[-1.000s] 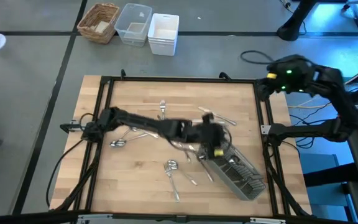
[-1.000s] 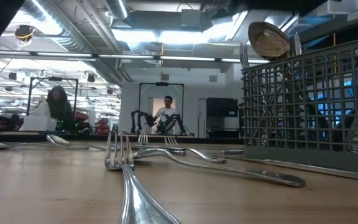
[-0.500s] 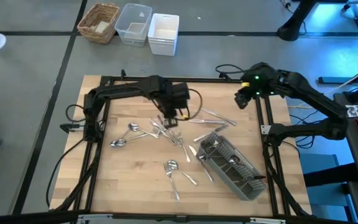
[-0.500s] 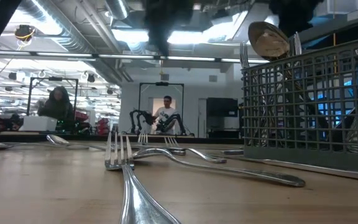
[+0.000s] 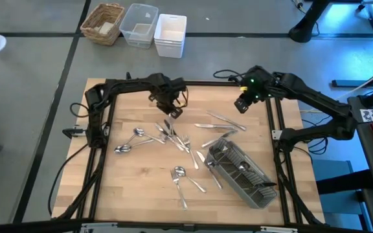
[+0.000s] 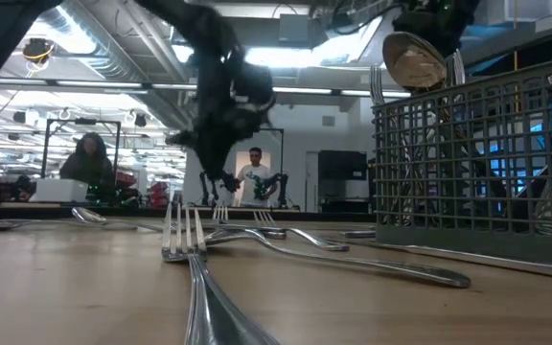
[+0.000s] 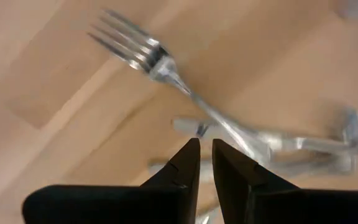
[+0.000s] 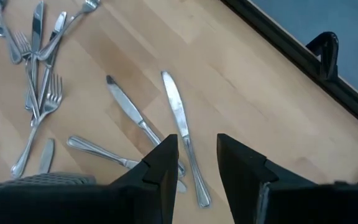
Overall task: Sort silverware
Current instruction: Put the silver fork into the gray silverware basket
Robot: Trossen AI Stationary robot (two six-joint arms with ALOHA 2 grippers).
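Evidently a pick was being lined up: the left gripper (image 7: 205,144), fingers nearly closed and empty, was poised over a fork (image 7: 166,70); the right gripper (image 8: 196,144), fingers parted, was held above knives (image 8: 179,124).

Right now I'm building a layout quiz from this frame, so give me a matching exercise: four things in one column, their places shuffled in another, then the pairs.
1. grey slatted cutlery caddy
2. brown woven wicker basket
3. left claw
4. right claw

A. by two silver metal table knives, far right of the wooden table
B. beyond the table's far left corner
C. near right of the table
D. by a silver metal fork, far middle

Pairs: 1-C, 2-B, 3-D, 4-A
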